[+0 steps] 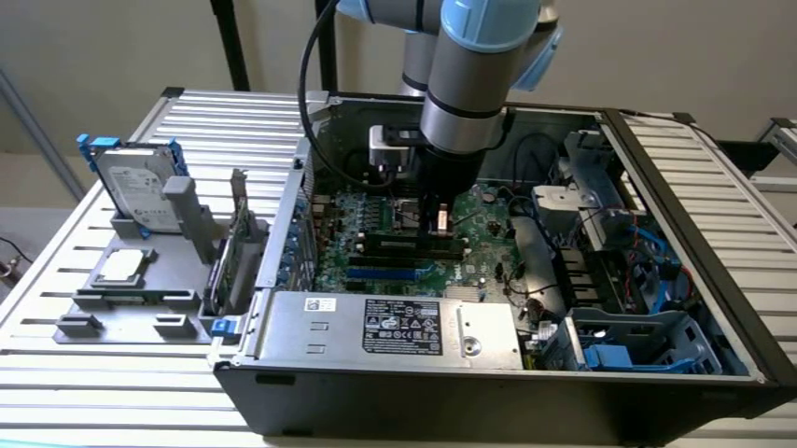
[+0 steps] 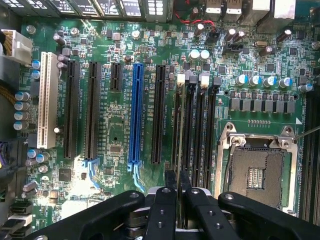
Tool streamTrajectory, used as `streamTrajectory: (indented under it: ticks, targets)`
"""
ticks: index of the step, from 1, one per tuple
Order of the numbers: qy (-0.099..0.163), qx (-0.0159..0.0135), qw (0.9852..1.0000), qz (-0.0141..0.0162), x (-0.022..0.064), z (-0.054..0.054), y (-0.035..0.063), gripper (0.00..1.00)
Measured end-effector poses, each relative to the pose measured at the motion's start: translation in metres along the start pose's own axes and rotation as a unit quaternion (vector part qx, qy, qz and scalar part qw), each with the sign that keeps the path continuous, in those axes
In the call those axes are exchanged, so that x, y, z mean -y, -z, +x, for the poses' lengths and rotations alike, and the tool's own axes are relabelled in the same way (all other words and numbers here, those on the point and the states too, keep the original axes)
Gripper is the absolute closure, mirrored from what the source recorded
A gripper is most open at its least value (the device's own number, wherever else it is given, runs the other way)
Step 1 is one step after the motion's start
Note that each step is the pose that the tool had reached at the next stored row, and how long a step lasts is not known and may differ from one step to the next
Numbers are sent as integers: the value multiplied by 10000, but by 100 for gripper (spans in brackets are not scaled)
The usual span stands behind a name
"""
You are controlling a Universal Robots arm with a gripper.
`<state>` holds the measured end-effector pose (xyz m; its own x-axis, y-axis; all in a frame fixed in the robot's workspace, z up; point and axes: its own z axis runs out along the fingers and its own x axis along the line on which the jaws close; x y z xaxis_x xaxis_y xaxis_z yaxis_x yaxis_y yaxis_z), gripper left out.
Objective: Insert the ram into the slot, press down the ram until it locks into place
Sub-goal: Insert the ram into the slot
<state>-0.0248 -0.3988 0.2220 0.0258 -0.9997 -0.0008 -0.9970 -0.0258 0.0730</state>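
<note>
Jaws pinch the ram [image 2: 179,130], narrow grip.
You have it edge-on over the slot [image 2: 175,107] farthest from the CPU socket [image 2: 255,175]; keep it upright, press evenly so both clips [image 2: 181,78] latch.

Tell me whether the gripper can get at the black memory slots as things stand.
Probably yes: the gripper, shut on the ram, hangs right over the slots inside the open case, and nothing lies across them.
</note>
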Motion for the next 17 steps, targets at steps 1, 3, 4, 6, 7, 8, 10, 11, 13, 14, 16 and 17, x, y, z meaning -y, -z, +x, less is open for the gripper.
streamTrajectory:
  ticks: [1, 3, 4, 6, 7, 8, 10, 11, 13, 14, 16, 17]
  targets:
    - [0, 1, 10000, 1, 0, 0, 0, 86]
    - [1, 1, 10000, 0, 1, 0, 0, 86]
    - [1, 1, 10000, 1, 1, 0, -1, 86]
    - [1, 1, 10000, 1, 1, 0, -1, 86]
    - [1, 1, 10000, 1, 1, 0, -1, 86]
    - [1, 2, 10000, 1, 1, 0, -1, 86]
    - [1, 1, 10000, 4, 2, 0, -2, 85]
    - [2, 2, 10000, 2, 2, 0, -1, 85]
    - [1, 1, 10000, 1, 1, 1, -1, 78]
    - [1, 2, 10000, 1, 1, 1, -1, 78]
    - [1, 3, 10000, 1, 0, 2, 10, 78]
    - [1, 6, 10000, 1, -1, 1, 22, 78]
